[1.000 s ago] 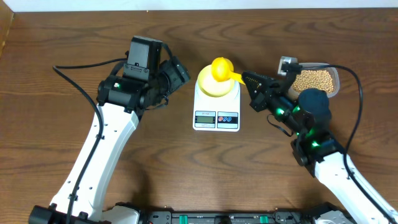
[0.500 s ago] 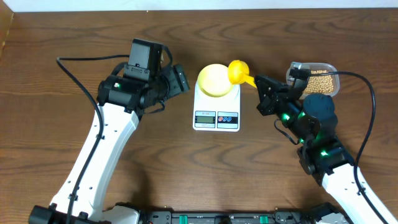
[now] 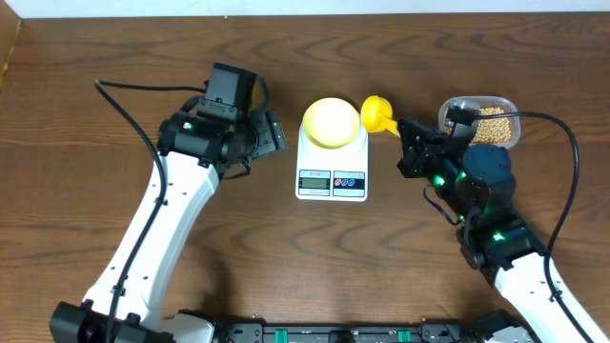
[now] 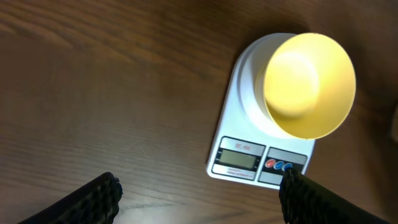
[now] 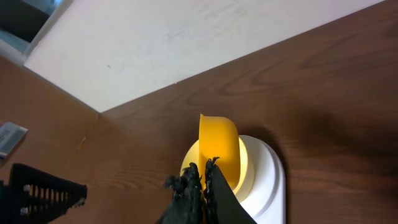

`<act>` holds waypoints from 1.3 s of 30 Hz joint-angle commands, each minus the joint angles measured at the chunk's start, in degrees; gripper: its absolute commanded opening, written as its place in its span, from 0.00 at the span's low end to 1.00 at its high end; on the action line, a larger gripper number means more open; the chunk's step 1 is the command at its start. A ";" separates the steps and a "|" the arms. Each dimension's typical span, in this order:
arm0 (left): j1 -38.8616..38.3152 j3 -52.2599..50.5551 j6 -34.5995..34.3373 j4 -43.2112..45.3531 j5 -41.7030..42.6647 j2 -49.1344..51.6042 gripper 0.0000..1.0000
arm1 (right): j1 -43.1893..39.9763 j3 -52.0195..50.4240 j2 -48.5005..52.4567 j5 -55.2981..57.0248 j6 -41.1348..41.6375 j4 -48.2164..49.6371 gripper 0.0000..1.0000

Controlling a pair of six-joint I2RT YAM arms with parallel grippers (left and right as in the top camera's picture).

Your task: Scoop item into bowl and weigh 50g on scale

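**Scoop pinched, bowl bare: loading comes next**

I judge the scooping step is in hand, with nothing weighed yet. The next move calls for carrying the scoop (image 3: 376, 114) over to the tub (image 3: 515, 124), dipping it under the beans (image 3: 492, 124) and lifting it level so that none roll off.

Across the table (image 3: 76, 114), my left gripper (image 3: 269, 133) stands spread and holds nothing, on the far side of the scale (image 3: 332, 179) from my right gripper (image 3: 400, 127). The scale lies just to the left of my right gripper, its display too small to read. The tub sits near that gripper, to its right. The bowl (image 3: 334, 122) stands upright on the scale and looks bare inside from my left wrist.

My right gripper's fingers are pressed together, pinching the scoop's handle. The cup hangs ahead of them, just beside the bowl's rim and apart from the tub. It looks empty. Every bean I can see lies in the tub.
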 commanded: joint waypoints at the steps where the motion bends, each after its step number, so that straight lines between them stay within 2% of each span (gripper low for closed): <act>1: -1.92 -0.37 2.91 -0.24 -5.35 0.35 0.83 | -0.42 0.98 -2.38 2.69 -1.31 -0.52 0.01; 5: -4.48 -0.37 3.15 -0.26 -10.19 0.37 0.83 | -0.42 0.98 -3.78 3.26 -1.33 -1.66 0.01; 10: -7.82 -0.37 7.02 -0.20 -11.21 0.37 0.83 | -0.42 0.98 -5.25 4.17 -1.29 -3.39 0.01; 17: -11.52 -0.37 6.99 -0.02 -16.79 0.37 0.83 | -0.42 0.98 -7.32 5.33 -0.13 -4.72 0.01; 24: -14.69 -0.83 7.17 0.52 -18.27 0.37 0.83 | -0.42 0.98 -8.63 5.57 0.74 -5.57 0.01; 31: -17.66 -4.85 7.21 5.62 -22.34 0.37 0.83 | -0.42 0.98 -8.66 5.77 1.11 -5.90 0.01; 39: -19.15 -11.52 9.11 13.20 -22.80 0.37 0.83 | -0.42 0.98 -8.66 7.56 1.57 -6.51 0.01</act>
